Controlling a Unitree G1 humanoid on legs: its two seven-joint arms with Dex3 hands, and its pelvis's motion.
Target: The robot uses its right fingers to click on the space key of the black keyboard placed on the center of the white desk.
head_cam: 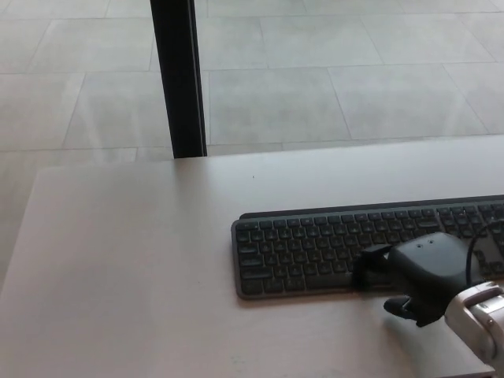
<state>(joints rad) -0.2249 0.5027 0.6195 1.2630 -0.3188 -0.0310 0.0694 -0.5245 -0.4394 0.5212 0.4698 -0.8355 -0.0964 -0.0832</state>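
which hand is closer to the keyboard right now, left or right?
Right. The right hand is over the near edge of the black keyboard, a finger reaching onto the bottom key row. The left hand is not in view, so its distance can't be judged.

Black keyboard (346,246) on white worktop (134,260), right hand (421,272) over its front edge, a fingertip (368,268) at the bottom key row, black post (179,77) behind, tiled floor (331,71) beyond
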